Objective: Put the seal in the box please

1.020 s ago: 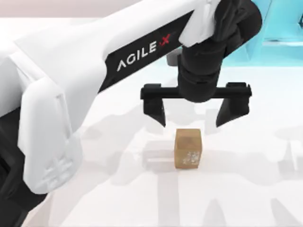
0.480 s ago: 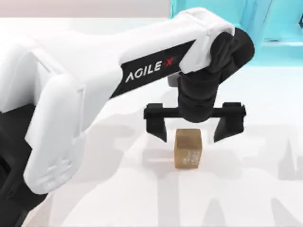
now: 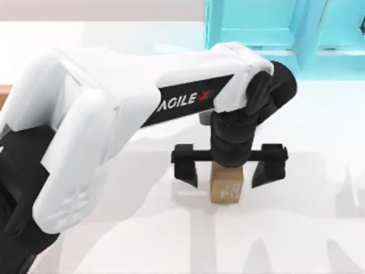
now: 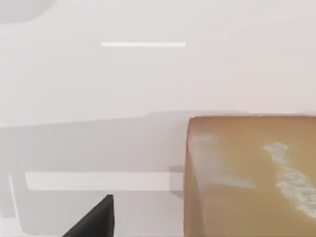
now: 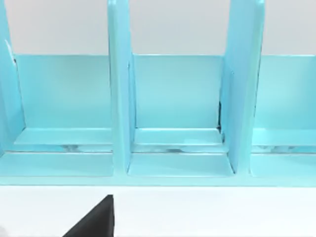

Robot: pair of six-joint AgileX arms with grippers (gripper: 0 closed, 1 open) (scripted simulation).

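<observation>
Seal [image 3: 227, 189] upright on white bench [image 3: 308, 228], just at 5 o'clock of the top view's centre, whitish speckles on its near face. Straddled by left pincer [image 3: 227, 174], fingers spread wide, one black fingertip [image 3: 186, 173] at the seal's 9 o'clock and the other at its 3 o'clock, each apart from the block with a gap showing on both sides. Wrist directly above the seal, hiding its top. White left arm [image 3: 97, 142] stretched in from 8 o'clock across the bench.

In the left wrist view, seal [image 4: 252, 177] close up, tan-brown with pale speckled marks, standing on the bench beside one dark fingertip [image 4: 94, 219].

Turquoise shelf unit [image 3: 274, 28] at 1 o'clock along the far edge of the bench, well apart from the seal. In the right wrist view, shelf unit [image 5: 173, 98] seen front-on with upright dividers, one dark right fingertip [image 5: 94, 219] before it; right pincer's spread impossible to tell.
</observation>
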